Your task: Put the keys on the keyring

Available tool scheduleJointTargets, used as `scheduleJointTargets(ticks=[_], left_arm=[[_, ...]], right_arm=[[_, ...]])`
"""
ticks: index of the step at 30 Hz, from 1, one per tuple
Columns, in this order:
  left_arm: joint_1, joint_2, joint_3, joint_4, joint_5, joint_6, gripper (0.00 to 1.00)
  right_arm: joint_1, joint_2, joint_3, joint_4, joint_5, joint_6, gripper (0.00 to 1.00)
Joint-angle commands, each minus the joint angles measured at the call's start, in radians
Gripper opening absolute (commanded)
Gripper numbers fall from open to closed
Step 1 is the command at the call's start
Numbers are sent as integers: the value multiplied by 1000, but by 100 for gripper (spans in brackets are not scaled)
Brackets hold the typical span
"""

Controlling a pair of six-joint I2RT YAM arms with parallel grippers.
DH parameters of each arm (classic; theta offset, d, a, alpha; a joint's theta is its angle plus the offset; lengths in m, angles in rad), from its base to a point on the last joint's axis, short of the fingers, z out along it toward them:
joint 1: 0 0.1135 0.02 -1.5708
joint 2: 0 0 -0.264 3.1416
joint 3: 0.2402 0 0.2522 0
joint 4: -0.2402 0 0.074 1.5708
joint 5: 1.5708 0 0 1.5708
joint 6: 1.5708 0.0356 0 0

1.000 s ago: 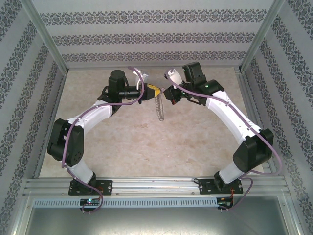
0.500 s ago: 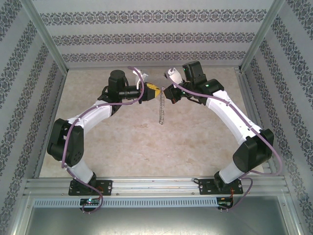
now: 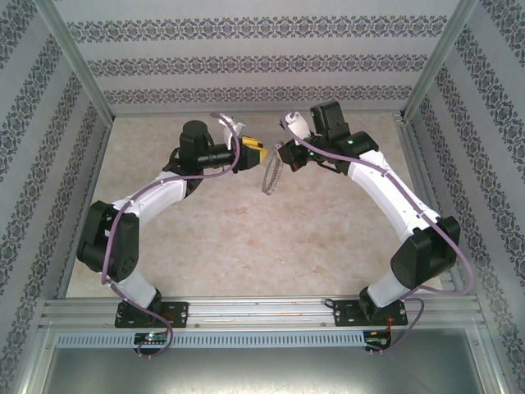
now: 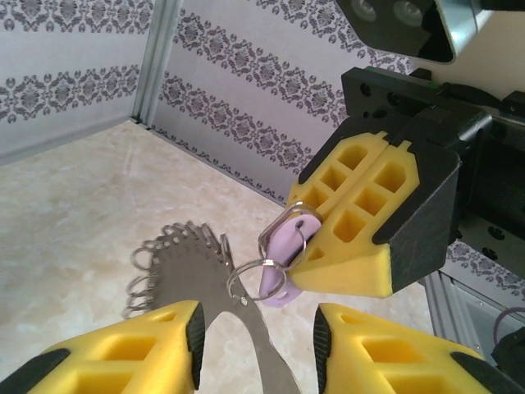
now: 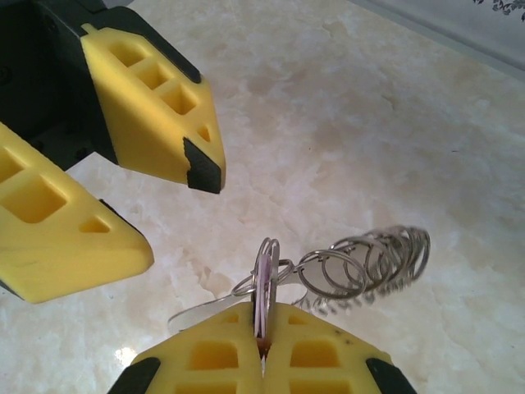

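Note:
My right gripper (image 5: 262, 332) is shut on the lilac head of the key (image 4: 284, 256), which stands edge-on between its yellow fingers (image 4: 361, 217). A small split ring (image 4: 256, 277) links the key to the keyring (image 3: 269, 175), a silvery hoop with a looped edge (image 5: 373, 263) that hangs below the right gripper (image 3: 283, 156) above the table. My left gripper (image 3: 253, 150) is open just left of the key. In the left wrist view its fingers (image 4: 139, 349) stand on either side of the keyring's upper part without touching it.
The beige marble-look tabletop (image 3: 246, 238) lies under both arms. Patterned walls and aluminium posts (image 3: 78, 66) enclose it on three sides. A metal rail (image 3: 262, 308) runs along the near edge by the arm bases.
The left gripper has drawn back a little to the left, away from the top of the keyring. The keyring has swung and now hangs tilted from the right gripper.

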Motion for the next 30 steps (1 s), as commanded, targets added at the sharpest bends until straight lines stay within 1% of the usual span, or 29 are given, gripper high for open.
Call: scheduleJointTargets(ticks=[1,5,7,8,10,11,16,21,30], left_arm=[[15,-44,-41,117,-39,-46,41],[34,-52,-83,174,-74,-86,43],[42,-57,-93,172,-88,-91,47],[43,-61,-100,169,-97,-90,52],[48,-72,-113,169,-118,-89,70],[49,-78,-121,175,-119,-89,99],[57,-111,-160,189,-190,-90,100],[68,-149,-190,177,-261,-80,100],[77,-218,-194,71,-295,-30,100]], right_arm=[[-14,18,33,24,9,7,0],[-25,51,49,27,7,11,0],[-30,73,63,29,3,12,0],[-33,86,74,30,2,13,0],[-39,111,98,31,-4,16,0],[-42,124,108,32,-6,20,0],[-58,217,207,30,-19,33,0],[-78,340,362,2,-29,46,0],[-113,579,632,-42,-69,88,0]])
